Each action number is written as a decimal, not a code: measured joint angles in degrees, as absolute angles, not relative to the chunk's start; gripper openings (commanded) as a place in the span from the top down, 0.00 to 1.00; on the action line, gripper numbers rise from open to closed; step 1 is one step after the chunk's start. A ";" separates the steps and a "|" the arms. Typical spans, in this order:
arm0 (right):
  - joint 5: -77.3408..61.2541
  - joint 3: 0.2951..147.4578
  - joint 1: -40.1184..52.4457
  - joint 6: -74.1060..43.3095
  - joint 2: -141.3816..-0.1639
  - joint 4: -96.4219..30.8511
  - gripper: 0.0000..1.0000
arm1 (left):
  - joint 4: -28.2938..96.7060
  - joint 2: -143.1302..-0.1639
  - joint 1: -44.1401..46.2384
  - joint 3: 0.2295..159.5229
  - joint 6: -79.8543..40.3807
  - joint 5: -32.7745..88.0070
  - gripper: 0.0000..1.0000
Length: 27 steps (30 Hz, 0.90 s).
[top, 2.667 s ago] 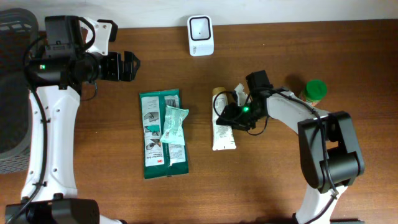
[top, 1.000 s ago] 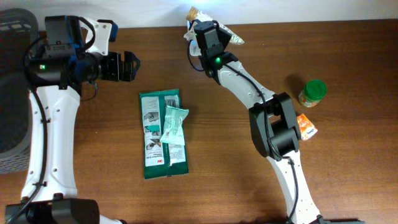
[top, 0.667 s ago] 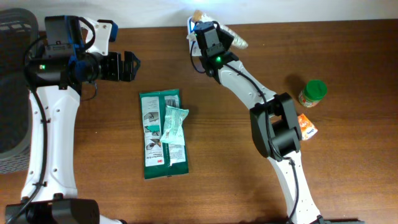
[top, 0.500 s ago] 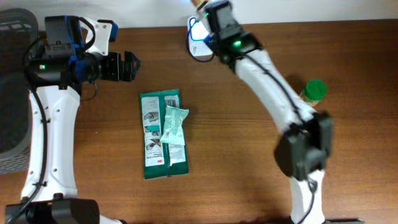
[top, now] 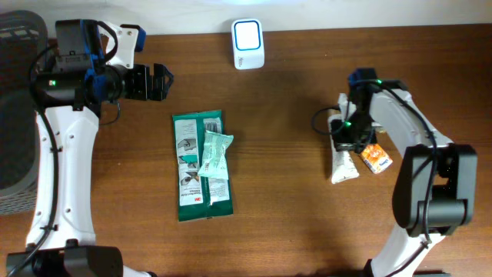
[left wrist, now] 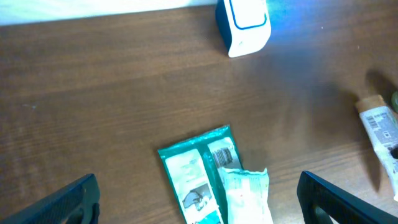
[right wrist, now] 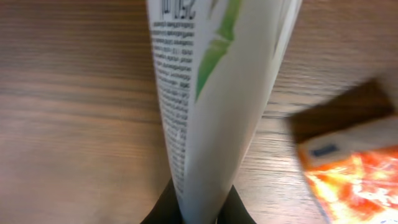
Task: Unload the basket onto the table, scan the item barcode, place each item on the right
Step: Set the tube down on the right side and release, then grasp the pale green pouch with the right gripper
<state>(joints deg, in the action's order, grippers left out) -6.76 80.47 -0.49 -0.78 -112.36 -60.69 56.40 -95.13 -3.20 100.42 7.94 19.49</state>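
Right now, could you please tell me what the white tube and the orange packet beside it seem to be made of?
The white tube looks like soft plastic, smooth and satin: its printed wall flattens toward the pinched end. The orange packet seems glossy printed film or thin card; the blur leaves that open.

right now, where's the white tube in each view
Overhead: white tube right of centre, beside the orange packet.
Left wrist: tube at the far right edge, partly cut off.
Right wrist: tube fills the centre.
Shared landmark: orange packet, right of the tube in overhead and right wrist.
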 measured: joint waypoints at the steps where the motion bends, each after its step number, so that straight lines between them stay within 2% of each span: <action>1: -6.74 79.79 -2.74 -0.54 -112.36 -60.62 0.54 | 56.45 -95.13 -3.20 100.40 7.94 19.49 0.01; 3: -6.61 79.79 -4.62 0.43 -112.29 -60.73 0.36 | 56.47 -95.13 -3.20 100.40 7.94 19.49 0.01; 7: -14.96 83.70 -3.09 0.78 -112.16 -61.58 0.26 | 56.42 -95.13 -3.20 100.40 7.94 19.49 0.01; 9: -19.75 87.85 2.04 -0.60 -111.92 -60.77 0.20 | 56.47 -95.13 -3.20 100.40 7.94 19.49 0.01; 10: -22.06 88.40 5.45 -2.15 -111.57 -59.70 0.07 | 56.45 -95.13 -3.20 100.40 7.94 19.49 0.01; 11: -23.24 88.40 8.80 -4.14 -111.48 -57.87 0.02 | 56.47 -95.13 -3.20 100.40 7.94 19.49 0.01; 12: -23.00 88.36 12.99 -7.68 -111.48 -55.40 0.02 | 56.45 -95.13 -3.20 100.40 7.94 19.49 0.01; 15: -22.39 88.36 16.40 -12.32 -111.48 -51.75 0.03 | 56.47 -95.13 -3.20 100.40 7.94 19.49 0.01; 17: -25.10 88.33 17.96 -13.58 -111.48 -49.39 0.40 | 56.47 -95.13 -3.20 100.40 7.94 19.49 0.01; 18: -27.29 88.31 19.70 -15.44 -111.94 -47.05 0.47 | 56.47 -95.13 -3.20 100.40 7.94 19.49 0.01; 22: -31.33 88.29 31.68 -23.92 -118.91 -39.35 0.47 | 56.47 -95.13 -3.20 100.40 7.94 19.49 0.01; 25: -30.02 88.25 35.88 -27.62 -120.09 -37.58 0.46 | 56.45 -95.13 -3.20 100.40 7.94 19.49 0.01; 27: -27.90 88.25 36.01 -28.62 -121.45 -37.36 0.34 | 56.45 -95.13 -3.20 100.40 7.94 19.49 0.01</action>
<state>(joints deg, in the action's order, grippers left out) -27.90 88.25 36.01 -28.62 -121.45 -37.36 56.45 -95.13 -3.20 100.40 7.94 19.49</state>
